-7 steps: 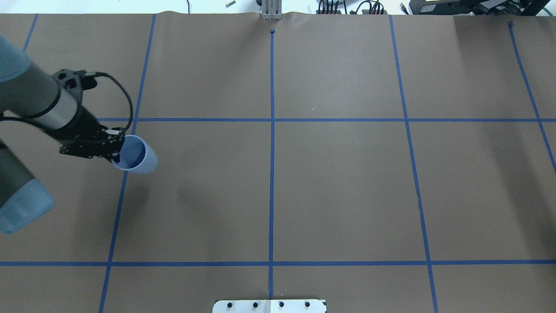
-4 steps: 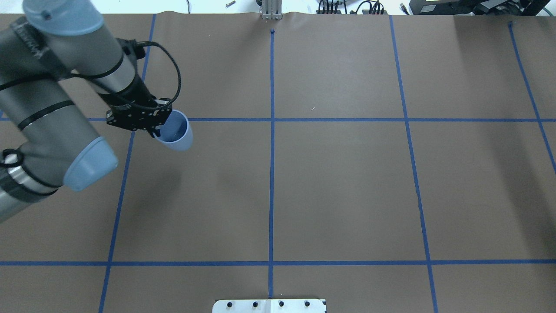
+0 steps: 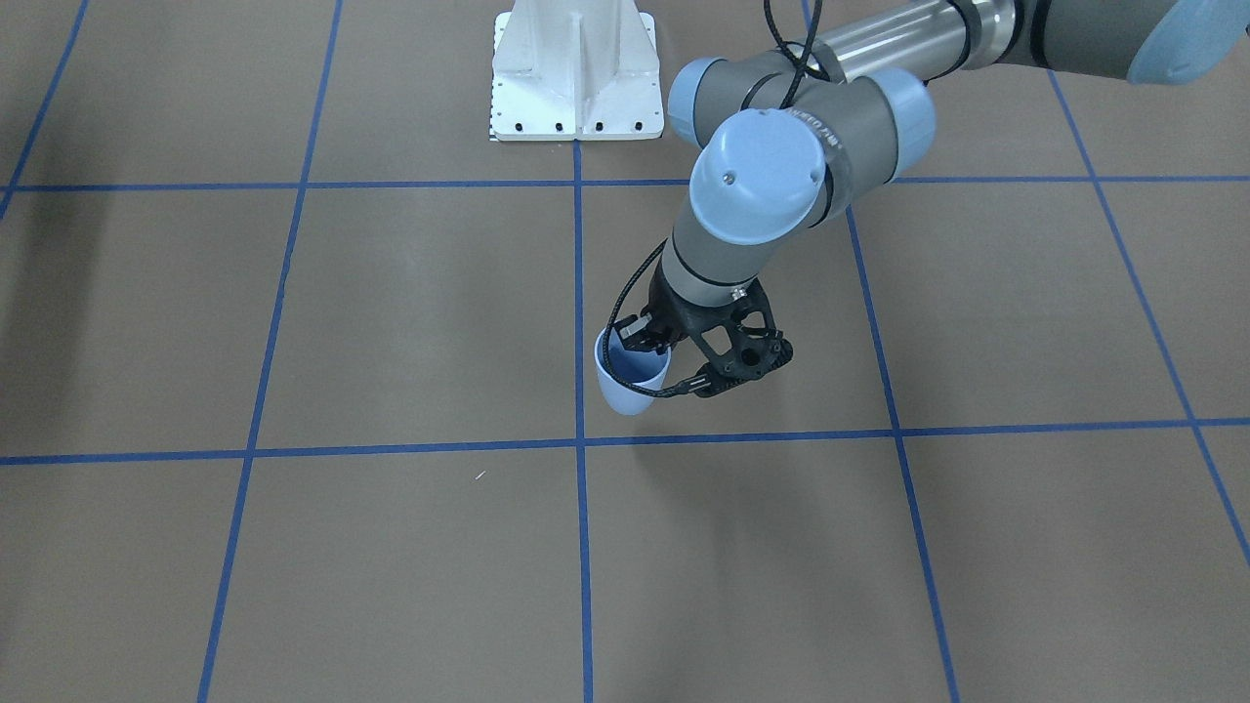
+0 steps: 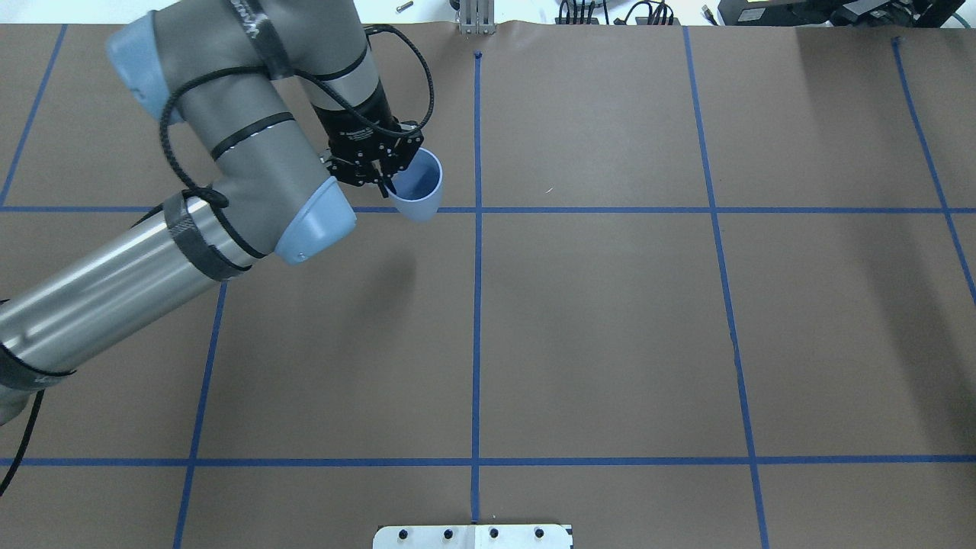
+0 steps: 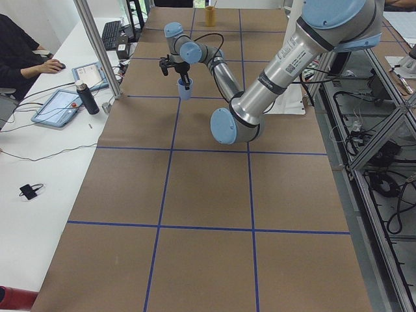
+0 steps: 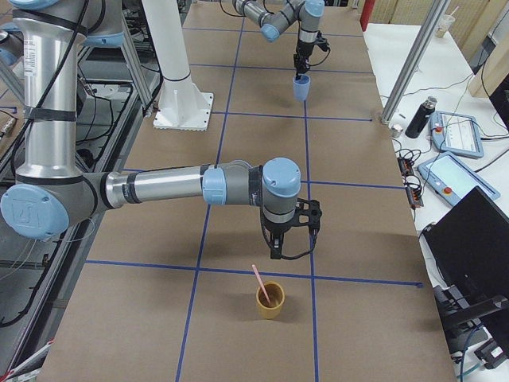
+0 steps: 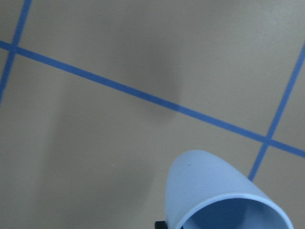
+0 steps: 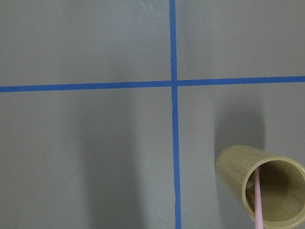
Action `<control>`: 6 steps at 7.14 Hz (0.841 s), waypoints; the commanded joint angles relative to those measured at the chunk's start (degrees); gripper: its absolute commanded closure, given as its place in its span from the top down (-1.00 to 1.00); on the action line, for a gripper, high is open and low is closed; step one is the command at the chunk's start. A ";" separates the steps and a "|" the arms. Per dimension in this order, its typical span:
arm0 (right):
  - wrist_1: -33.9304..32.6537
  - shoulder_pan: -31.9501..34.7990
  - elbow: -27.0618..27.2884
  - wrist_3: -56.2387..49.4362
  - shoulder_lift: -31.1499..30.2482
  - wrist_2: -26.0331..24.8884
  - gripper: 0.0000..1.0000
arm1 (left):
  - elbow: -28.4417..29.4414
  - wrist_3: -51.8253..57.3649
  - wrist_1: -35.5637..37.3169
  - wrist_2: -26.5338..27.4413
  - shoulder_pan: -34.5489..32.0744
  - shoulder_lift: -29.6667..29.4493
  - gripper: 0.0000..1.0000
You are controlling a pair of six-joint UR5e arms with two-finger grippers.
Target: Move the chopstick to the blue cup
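My left gripper (image 4: pixel 387 177) is shut on the rim of the pale blue cup (image 4: pixel 418 187) and holds it upright above the table, left of the centre tape line. The cup also shows in the front-facing view (image 3: pixel 630 386) under the gripper (image 3: pixel 652 344), and in the left wrist view (image 7: pixel 209 186). The pink chopstick (image 6: pixel 260 282) stands slanted in a tan bamboo cup (image 6: pixel 270 301) at the table's right end. It also shows in the right wrist view (image 8: pixel 258 200). My right gripper (image 6: pixel 292 253) hangs just behind that cup. I cannot tell whether it is open or shut.
Brown paper with a blue tape grid (image 4: pixel 477 210) covers the table. The white robot base (image 3: pixel 574 78) stands at the near edge. An operators' desk with tablets and a dark bottle (image 5: pixel 86 97) runs along the far side.
My left arm has carried the blue cup from the left part of the table to the right and farther away, close to the centre tape line. The grip on the cup has not changed.
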 commanded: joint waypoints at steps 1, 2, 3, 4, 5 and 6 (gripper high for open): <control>-0.01 0.00 0.02 -0.02 -0.03 0.41 1.00 | 2.75 -1.36 -2.53 0.10 1.94 -0.90 -1.00; -0.01 0.00 0.02 -0.02 -0.03 0.50 1.00 | 2.67 -1.27 -2.53 0.10 2.55 -0.98 -1.00; -0.01 0.00 0.02 -0.02 0.06 0.85 1.00 | 2.75 -1.18 -2.53 0.10 3.60 -1.25 -1.00; -0.01 0.00 -0.07 -0.02 -0.03 0.85 1.00 | 2.75 -1.36 -2.62 0.10 3.70 -1.42 -1.00; -0.01 0.00 -0.07 -0.02 0.06 0.85 1.00 | 2.75 -1.36 -2.62 0.19 4.40 -1.42 -1.00; -0.01 0.00 -0.16 -0.02 -0.03 0.85 1.00 | 4.23 -1.45 -2.80 0.53 4.49 -2.38 -1.00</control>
